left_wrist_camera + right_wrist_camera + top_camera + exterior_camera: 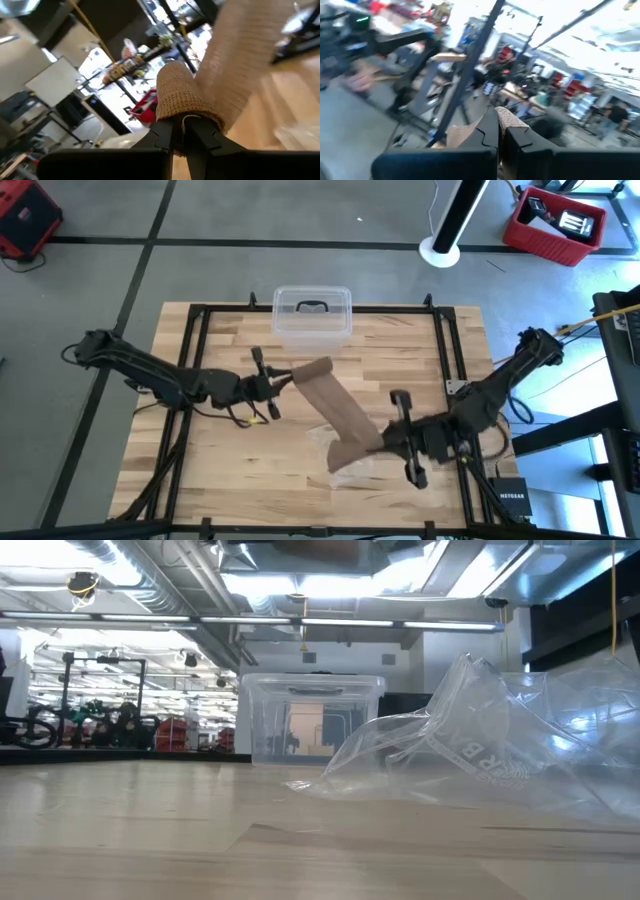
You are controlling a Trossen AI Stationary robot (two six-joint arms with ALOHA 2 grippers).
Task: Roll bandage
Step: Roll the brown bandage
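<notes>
The bandage (pixel 335 408) is a dull brown strip that runs slanting above the middle of the table between my two grippers. Its far left end is wound into a small roll (pixel 176 95). My left gripper (pixel 290 378) is shut on that roll. My right gripper (pixel 386 440) is shut on the other end, nearer the table's front right. In the low view neither gripper shows, and no part of the bandage lies on the tabletop there. My left gripper pinches the bandage's rolled end (pixel 182 111) between its two fingers (pixel 162 132), coming level from the table's left. The strip (pixel 245 55) leads away from the roll toward the other arm, lifted clear of the table. My right gripper pinches the bandage's free end (pixel 504 119) between its two fingers (pixel 517 137), coming about level from the table's right. A flap of the strip (pixel 462 132) shows beside the fingers. In the high view this end (pixel 352 450) hangs over the plastic bag.
A crinkled clear plastic bag (pixel 480 740) lies on the table under the right end of the bandage (pixel 345 470). A clear plastic box with a dark handle (pixel 312 315) stands at the table's far edge. Black frame rails (pixel 445 350) run along the sides.
</notes>
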